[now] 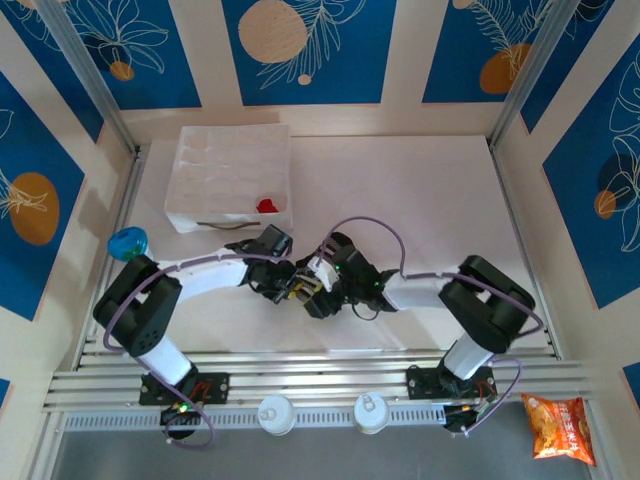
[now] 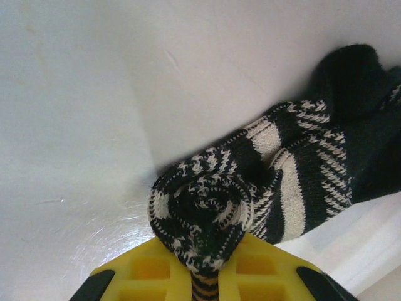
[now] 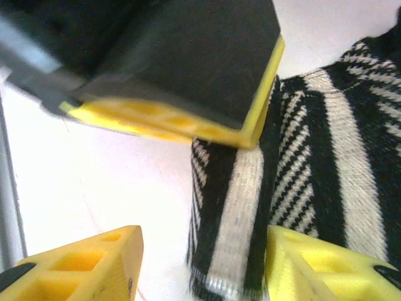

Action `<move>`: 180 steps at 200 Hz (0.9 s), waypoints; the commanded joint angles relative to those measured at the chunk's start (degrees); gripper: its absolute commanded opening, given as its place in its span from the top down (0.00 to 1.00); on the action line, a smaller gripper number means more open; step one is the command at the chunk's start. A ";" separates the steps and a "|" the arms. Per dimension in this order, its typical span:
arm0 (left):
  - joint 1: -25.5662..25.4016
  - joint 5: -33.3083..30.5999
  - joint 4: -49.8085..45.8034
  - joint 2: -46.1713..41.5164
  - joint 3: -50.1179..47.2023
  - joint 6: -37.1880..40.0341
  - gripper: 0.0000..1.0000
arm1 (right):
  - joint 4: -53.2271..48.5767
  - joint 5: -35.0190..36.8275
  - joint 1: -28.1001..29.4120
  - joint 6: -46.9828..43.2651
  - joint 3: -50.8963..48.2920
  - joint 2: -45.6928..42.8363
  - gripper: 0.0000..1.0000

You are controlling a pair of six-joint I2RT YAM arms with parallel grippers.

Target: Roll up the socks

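The black and white striped sock (image 2: 294,182) lies on the white table, one end wound into a tight roll. My left gripper (image 2: 210,276) is shut on that rolled end, its yellow fingers (image 2: 150,273) pinching the fabric. In the right wrist view the striped sock (image 3: 301,182) hangs between the fingers of my right gripper (image 3: 203,269), which is open; the sock touches the right finger (image 3: 313,263) and a gap shows on the left. Both grippers meet mid-table, left gripper (image 1: 288,284) and right gripper (image 1: 320,290). The red sock (image 1: 267,205) lies at the tray's near right corner.
A white moulded tray (image 1: 200,150) stands at the back left. A blue-green round object (image 1: 127,243) sits by the left rail. Two white caps (image 1: 276,412) are at the near edge, and a snack bag (image 1: 558,428) lies at the bottom right.
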 commanded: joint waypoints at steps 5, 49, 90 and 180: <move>-0.62 -2.31 -12.19 4.09 -0.74 1.51 0.93 | -1.24 15.71 3.29 -9.58 -1.73 -7.15 0.37; -0.65 -1.93 -14.24 5.21 1.63 2.36 0.93 | -3.51 24.28 10.82 -18.78 -1.80 -9.38 0.32; -0.69 -1.13 -14.15 5.68 2.38 2.21 0.93 | -0.87 33.46 14.95 -23.28 1.14 -2.68 0.32; -0.61 0.77 -12.69 5.73 1.97 1.73 0.93 | -1.18 38.89 16.40 -22.78 5.21 7.25 0.69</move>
